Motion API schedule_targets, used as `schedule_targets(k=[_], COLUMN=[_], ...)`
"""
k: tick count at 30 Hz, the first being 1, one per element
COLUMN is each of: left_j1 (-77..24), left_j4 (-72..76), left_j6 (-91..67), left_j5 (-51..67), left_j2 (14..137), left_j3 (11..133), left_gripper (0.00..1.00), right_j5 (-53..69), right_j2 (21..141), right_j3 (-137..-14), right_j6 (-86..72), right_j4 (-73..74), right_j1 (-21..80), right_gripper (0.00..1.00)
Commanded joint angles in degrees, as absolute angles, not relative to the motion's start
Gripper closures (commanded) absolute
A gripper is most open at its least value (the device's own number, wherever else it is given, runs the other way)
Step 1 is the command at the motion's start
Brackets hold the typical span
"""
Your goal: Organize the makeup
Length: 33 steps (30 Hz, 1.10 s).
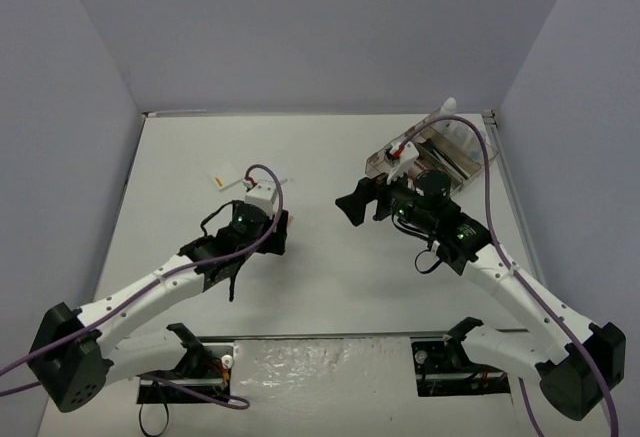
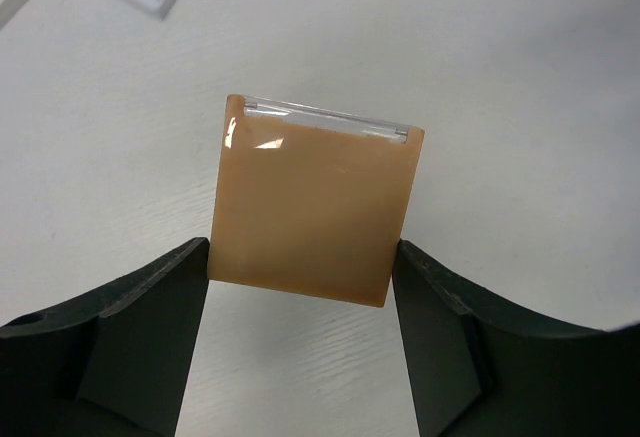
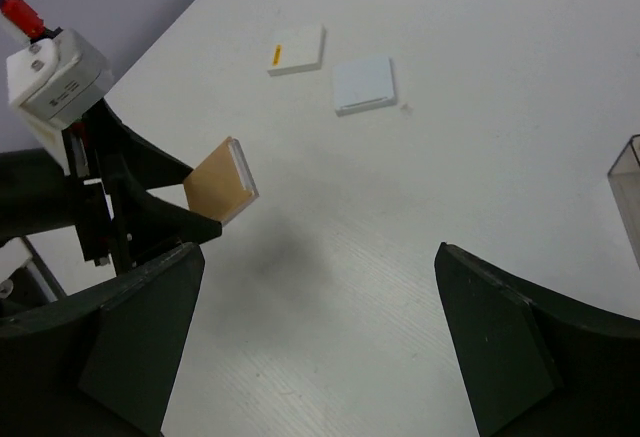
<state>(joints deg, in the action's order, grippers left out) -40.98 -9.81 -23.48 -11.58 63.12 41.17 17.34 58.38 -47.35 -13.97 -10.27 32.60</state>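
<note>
My left gripper [image 2: 300,282] is shut on a tan square pad [image 2: 315,212] and holds it by its two side edges above the table. The pad also shows in the right wrist view [image 3: 220,182], with its shadow on the table below it. My right gripper [image 3: 315,287] is open and empty, hanging over the table's middle [image 1: 352,205] and facing the left gripper [image 1: 285,227]. A white square pad [image 3: 297,49] and a pale-blue square pad [image 3: 363,84] lie flat on the table beyond the left gripper.
The clear smoky tray [image 1: 385,162] stands at the back right behind my right arm. It holds a white-capped bottle [image 1: 447,107] and dark brushes. Its corner [image 3: 625,172] shows at the right wrist view's edge. Walls close the table on three sides.
</note>
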Motion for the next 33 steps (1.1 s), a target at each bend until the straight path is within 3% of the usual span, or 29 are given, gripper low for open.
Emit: schedule_targets(k=[1, 14, 30, 33], left_j1=[-45.1, -51.0, -51.8, -51.8], left_j4=[-1.4, 6.1, 12.9, 13.0], left_j6=[-10.6, -5.2, -4.4, -4.2], left_j5=[-5.7, 1.4, 2.6, 2.7], left_j2=[57.0, 55.0, 57.3, 57.2], left_j3=[40.9, 43.5, 44.6, 44.6], left_gripper=[0.63, 0.59, 0.59, 0.59], right_j5=[28.2, 38.6, 39.3, 39.2], right_j2=[62.9, 71.9, 75.0, 75.4], right_j3=[-53.1, -55.2, -53.0, -52.7], right_j6=[-19.0, -26.0, -26.4, -26.0], right_j4=[-10.9, -14.0, -15.9, -15.9], right_j1=[32.3, 34.6, 35.3, 35.3], right_gripper=[0.05, 0.18, 0.36, 0.43])
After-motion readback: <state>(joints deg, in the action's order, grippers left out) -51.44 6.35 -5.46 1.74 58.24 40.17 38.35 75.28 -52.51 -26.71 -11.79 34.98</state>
